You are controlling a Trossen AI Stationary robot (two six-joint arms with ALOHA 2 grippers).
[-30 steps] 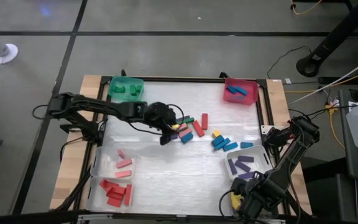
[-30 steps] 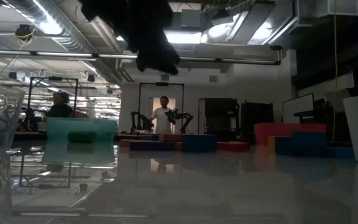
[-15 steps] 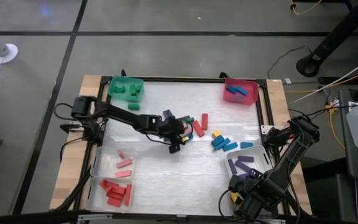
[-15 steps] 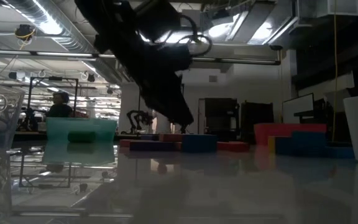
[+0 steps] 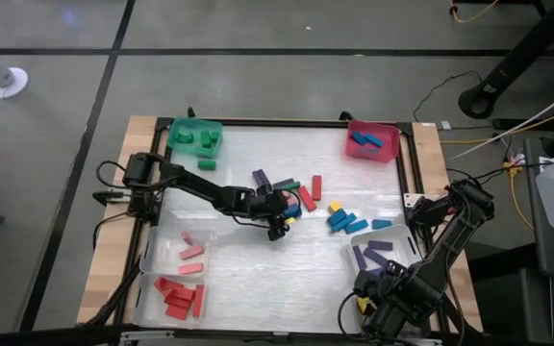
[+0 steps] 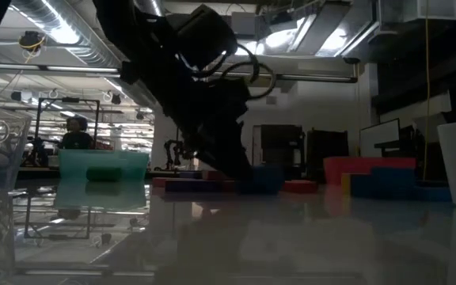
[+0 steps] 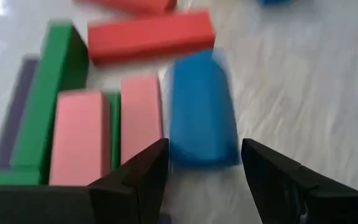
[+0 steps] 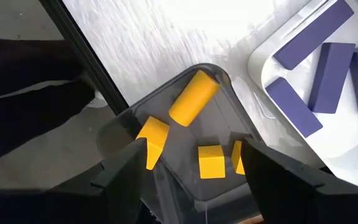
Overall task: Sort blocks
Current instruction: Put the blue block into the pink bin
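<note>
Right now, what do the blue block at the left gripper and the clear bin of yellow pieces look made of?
Blue rectangular block: looks like painted wood or hard plastic; flat uniform colour, matte faces, slightly rounded edges. Can't tell which.
Clear bin holding yellow pieces: probably transparent plastic; the table shows through its walls, and the rim is glossy.

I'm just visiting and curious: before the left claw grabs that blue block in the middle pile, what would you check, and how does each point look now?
1. Left claw open: ok.
2. Blue block lined up between its fingers: ok, it lies just ahead of the gap.
3. Neighbours clear of the grab: not ok, a pink block lies right against the blue one.
4. Red bin holding blue blocks unobstructed: ok.
5. Right claw out of the way: ok, it hangs open over the clear bin of yellow blocks.
6. Claw low enough to grip: cannot tell.
</note>
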